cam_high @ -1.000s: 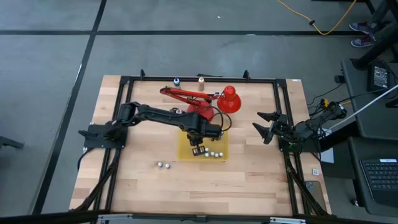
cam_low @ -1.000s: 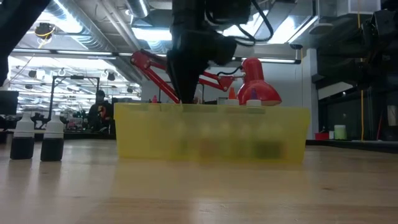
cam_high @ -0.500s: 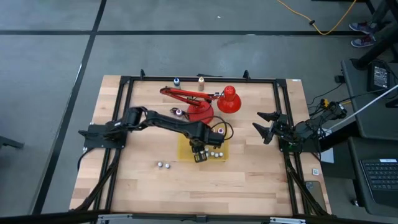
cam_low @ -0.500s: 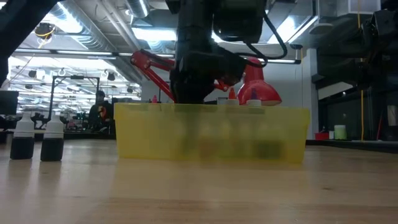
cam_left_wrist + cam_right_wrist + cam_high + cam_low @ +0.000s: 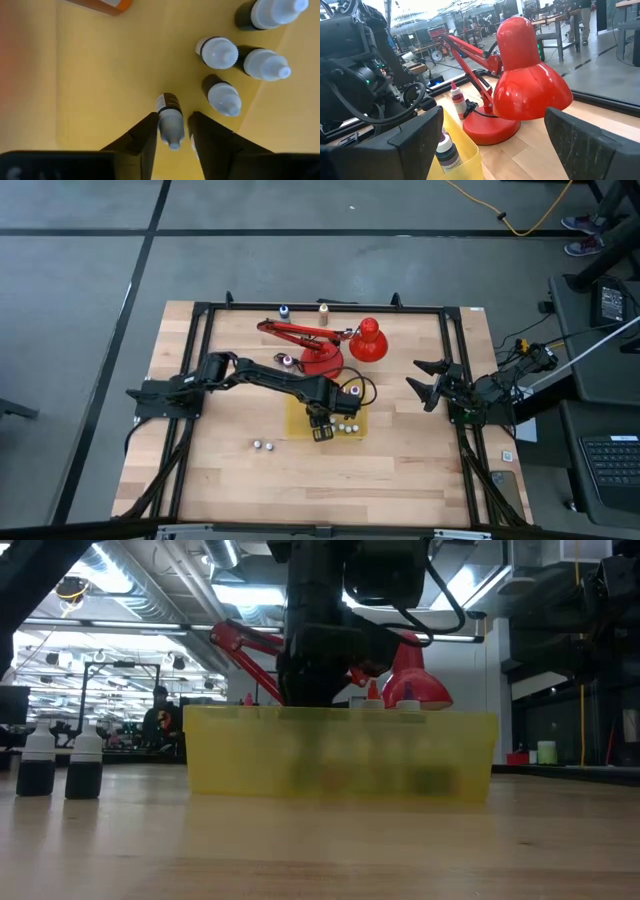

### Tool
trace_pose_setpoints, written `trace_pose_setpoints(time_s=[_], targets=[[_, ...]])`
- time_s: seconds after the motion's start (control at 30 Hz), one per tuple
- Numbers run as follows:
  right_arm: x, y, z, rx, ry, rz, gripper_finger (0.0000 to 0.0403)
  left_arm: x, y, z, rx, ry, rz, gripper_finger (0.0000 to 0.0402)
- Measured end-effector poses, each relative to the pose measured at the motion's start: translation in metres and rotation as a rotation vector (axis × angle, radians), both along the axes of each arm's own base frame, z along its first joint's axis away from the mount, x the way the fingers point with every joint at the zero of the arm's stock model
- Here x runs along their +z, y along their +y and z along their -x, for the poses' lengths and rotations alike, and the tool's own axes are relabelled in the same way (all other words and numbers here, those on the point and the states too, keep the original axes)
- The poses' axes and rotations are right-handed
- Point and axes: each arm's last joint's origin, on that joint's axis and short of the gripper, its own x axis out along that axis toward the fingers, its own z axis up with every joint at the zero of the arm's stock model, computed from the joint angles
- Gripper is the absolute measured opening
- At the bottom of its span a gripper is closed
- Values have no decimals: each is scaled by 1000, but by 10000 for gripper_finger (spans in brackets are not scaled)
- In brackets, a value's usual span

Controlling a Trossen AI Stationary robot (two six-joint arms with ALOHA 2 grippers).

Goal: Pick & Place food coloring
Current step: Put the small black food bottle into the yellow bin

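Observation:
My left gripper [image 5: 321, 432] reaches down into the yellow tray [image 5: 298, 423] and is opening around a tiny food coloring bottle [image 5: 169, 122] with a white cap and a dark body. Several more bottles [image 5: 223, 98] stand upright on the tray floor beside it. Two bottles [image 5: 263, 446] stand on the wood near the tray, seen in the low view as dark bottles [image 5: 60, 762]. My right gripper [image 5: 428, 380] waits open at the table's right edge. My left gripper [image 5: 172, 142] has the bottle's white cap end [image 5: 171, 131] between its two fingers, coming from above and pointing down. The bottle stands upright below the fingers, its dark lower end [image 5: 167, 101] toward the tray floor. Whether that end rests on the floor cannot be told.
A big red desk lamp [image 5: 340, 340] stands just beyond the tray, with a bottle [image 5: 286, 360] by its base. Two more bottles [image 5: 284, 311] stand at the far edge. A black frame [image 5: 200, 360] rims the table. Bare wood lies near the tray's front.
My left gripper moved a little toward the near edge and sank lower into the yellow tray, carrying the bottle. It has stayed in place over the last half second. The right arm has not moved.

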Motion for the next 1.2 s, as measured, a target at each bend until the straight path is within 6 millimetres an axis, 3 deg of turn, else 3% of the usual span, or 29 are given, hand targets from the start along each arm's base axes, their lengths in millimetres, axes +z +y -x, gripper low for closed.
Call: trace_pose_setpoints(time_s=[0.37, 0.67, 1.0, 1.2], targets=[[0, 0, 0, 0, 0, 1, 347, 9, 2, 2, 5, -24, -26, 164], [0, 0, 0, 0, 0, 1, 347, 14, 3, 5, 37, -17, -39, 177], [0, 0, 0, 0, 1, 2, 347, 35, 14, 16, 256, -43, -161, 214], [0, 0, 0, 0, 0, 0, 347, 53, 8, 39, 431, -82, -150, 250]])
